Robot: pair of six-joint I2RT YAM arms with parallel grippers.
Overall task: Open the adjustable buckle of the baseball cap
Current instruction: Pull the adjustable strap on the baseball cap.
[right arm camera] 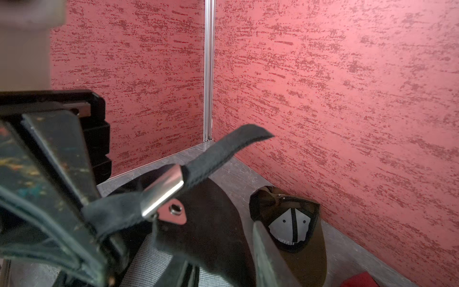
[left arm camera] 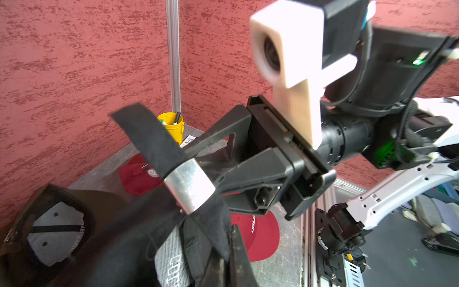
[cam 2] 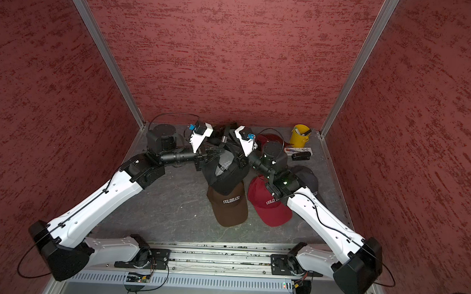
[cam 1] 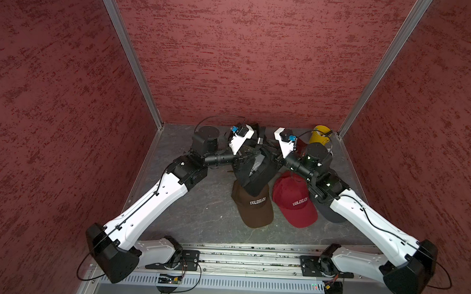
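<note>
Buckle [cam 1: 259, 140] and black cap [cam 1: 255, 173] hang lifted in both top views, with the left gripper [cam 1: 243, 156] at the cap's 10 o'clock, the right gripper [cam 1: 273, 154] at 2 and the brown cap [cam 1: 253, 208] at 6 (red cap [cam 1: 294, 205] at 4). Left wrist view: left pincer squeezed together on the black cap's fabric, strap [left arm camera: 146, 139] poking free. Right wrist view: right pincer's jaws stand apart, metal piece between them, not pinched
</note>
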